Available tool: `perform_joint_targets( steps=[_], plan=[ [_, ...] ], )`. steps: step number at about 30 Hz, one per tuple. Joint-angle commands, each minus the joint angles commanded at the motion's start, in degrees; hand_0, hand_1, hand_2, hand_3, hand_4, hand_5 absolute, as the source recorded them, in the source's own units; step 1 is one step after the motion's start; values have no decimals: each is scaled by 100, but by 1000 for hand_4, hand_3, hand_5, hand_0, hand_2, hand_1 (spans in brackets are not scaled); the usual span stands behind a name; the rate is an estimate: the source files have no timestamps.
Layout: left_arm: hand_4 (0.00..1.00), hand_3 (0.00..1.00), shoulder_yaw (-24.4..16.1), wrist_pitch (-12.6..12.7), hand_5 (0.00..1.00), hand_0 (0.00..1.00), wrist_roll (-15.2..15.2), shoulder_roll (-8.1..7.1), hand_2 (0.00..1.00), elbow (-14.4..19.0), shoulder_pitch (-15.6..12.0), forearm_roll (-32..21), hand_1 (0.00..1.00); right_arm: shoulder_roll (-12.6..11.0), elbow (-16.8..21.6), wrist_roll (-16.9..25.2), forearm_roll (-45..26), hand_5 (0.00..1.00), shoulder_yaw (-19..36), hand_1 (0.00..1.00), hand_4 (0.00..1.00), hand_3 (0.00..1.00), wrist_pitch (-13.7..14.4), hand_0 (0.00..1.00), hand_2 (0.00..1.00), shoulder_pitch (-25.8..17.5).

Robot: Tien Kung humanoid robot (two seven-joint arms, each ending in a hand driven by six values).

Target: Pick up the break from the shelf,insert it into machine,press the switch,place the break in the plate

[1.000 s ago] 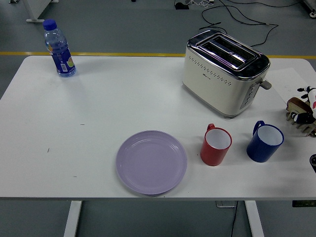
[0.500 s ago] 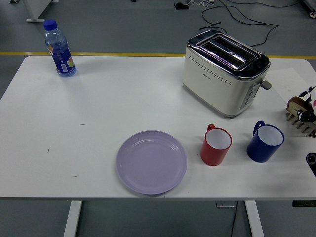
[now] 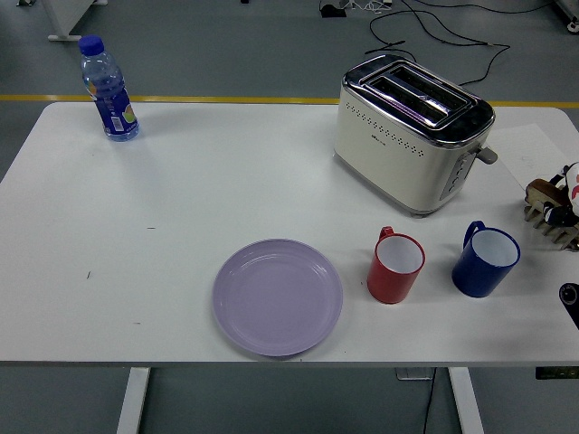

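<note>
A cream and chrome toaster point(image 3: 412, 136) stands at the back right of the table, its two slots empty and its lever on the right end. A wooden rack point(image 3: 554, 226) sits at the right edge with a brown slice of bread point(image 3: 543, 192) in it. A lilac plate point(image 3: 278, 296) lies empty near the front middle. Only a small part of my right hand point(image 3: 570, 181) shows at the picture's right edge, just by the bread and rack. A black part of the right arm point(image 3: 571, 297) shows lower at the same edge. My left arm is out of view.
A red mug point(image 3: 396, 266) and a blue mug point(image 3: 485, 259) stand between the toaster and the table's front edge. A water bottle with a blue cap point(image 3: 108, 88) stands at the back left. Cables lie on the floor beyond the table.
The part of my right hand by the rack has drawn a little to the right, so less of it shows. The black part of the right arm has moved a little to the left, so more of it shows.
</note>
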State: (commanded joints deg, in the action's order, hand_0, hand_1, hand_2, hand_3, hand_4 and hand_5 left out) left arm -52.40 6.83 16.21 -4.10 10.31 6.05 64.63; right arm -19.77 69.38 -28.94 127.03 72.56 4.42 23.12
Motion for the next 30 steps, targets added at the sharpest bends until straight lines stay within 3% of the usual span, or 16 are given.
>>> perform_joint_targets(
  steps=[2,3,14,15,24,30],
  plan=[
    [320,603,0,1,966,651,0,0,589,0,-4,-1,569,-11,2,20,-25,27,1,365,631,532,69,288,448,3],
    [321,604,-3,1,966,651,0,-2,591,0,-10,-3,568,-24,1,36,-37,2,-4,360,488,522,137,263,435,4],
    [321,603,-30,-7,965,651,5,-7,590,0,-36,48,567,-138,53,155,-235,2,-12,351,446,512,547,292,420,10],
    [320,604,-23,-5,962,651,1,-8,590,0,-37,35,567,-171,95,158,-260,2,-4,346,408,507,568,314,415,12],
    [321,603,20,3,964,651,-10,-23,590,0,-14,-39,567,-438,579,137,-363,2,160,346,396,506,592,317,414,83],
    [321,604,34,9,964,651,-12,-34,589,0,23,-74,568,-741,1182,134,-537,2,334,341,368,505,615,311,411,459]
  ],
)
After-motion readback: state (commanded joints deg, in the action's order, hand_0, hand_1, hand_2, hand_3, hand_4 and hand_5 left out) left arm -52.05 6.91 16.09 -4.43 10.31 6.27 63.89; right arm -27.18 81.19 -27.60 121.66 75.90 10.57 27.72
